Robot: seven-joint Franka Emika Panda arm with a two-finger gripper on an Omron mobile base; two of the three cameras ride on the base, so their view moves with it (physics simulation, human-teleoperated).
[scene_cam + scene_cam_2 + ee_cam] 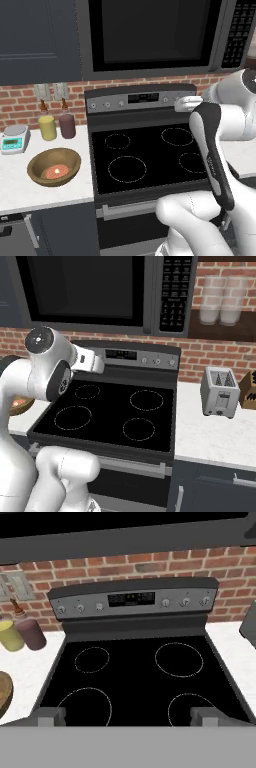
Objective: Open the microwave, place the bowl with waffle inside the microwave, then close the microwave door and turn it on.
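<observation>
Sitting on left worktop [20, 192]: scale [14, 138], yellow canister [47, 127] and maroon canister [67, 125] by the brick wall
Bowl [54, 166]: brown, wooden, in front of the canisters, just left of the stove [145, 155]
Waffle [56, 172]: reddish disc lying inside the bowl
Microwave [150, 37]: mounted above the stove, button panel at its right
Microwave door [82, 291]: shut, dark glass facing out
Jaws [128, 716]: spread wide, holding nothing, hovering over the front of the cooktop, pointed at the stove's back panel
Toaster [220, 392]: silver, on the right worktop, well apart from the bowl
</observation>
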